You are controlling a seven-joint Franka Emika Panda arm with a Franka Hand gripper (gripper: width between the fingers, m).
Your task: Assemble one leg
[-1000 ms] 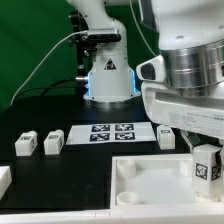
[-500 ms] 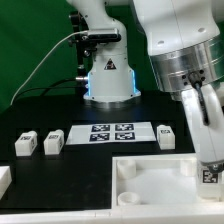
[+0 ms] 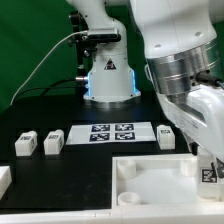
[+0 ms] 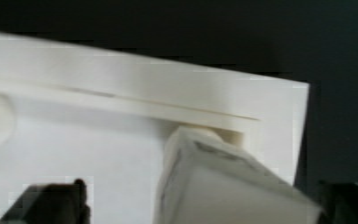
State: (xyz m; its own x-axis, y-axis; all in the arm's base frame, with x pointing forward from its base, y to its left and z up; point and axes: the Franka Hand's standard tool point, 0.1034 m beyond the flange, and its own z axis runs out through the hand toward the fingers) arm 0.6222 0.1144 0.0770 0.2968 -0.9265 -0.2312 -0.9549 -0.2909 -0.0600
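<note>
My gripper [image 3: 207,160] is at the exterior view's right, open around the leg [image 3: 210,173], a small white block with a black-and-white tag. The leg is at the near right corner of the large white tray-like tabletop [image 3: 150,185]. In the wrist view the leg [image 4: 226,172] stands between my dark fingers [image 4: 51,203], and my gripper [image 4: 194,208] is right above the tabletop's corner [image 4: 123,120]. Whether the leg touches the tabletop cannot be told.
Two loose white legs [image 3: 25,143] [image 3: 53,141] lie at the exterior view's left, and another [image 3: 165,135] lies beside the marker board [image 3: 110,131]. A white piece [image 3: 4,180] sits at the left edge. The robot base [image 3: 108,75] stands behind.
My gripper has swung and tilted, and opened wider around the leg at the tabletop's near right corner. The loose legs have not moved.
</note>
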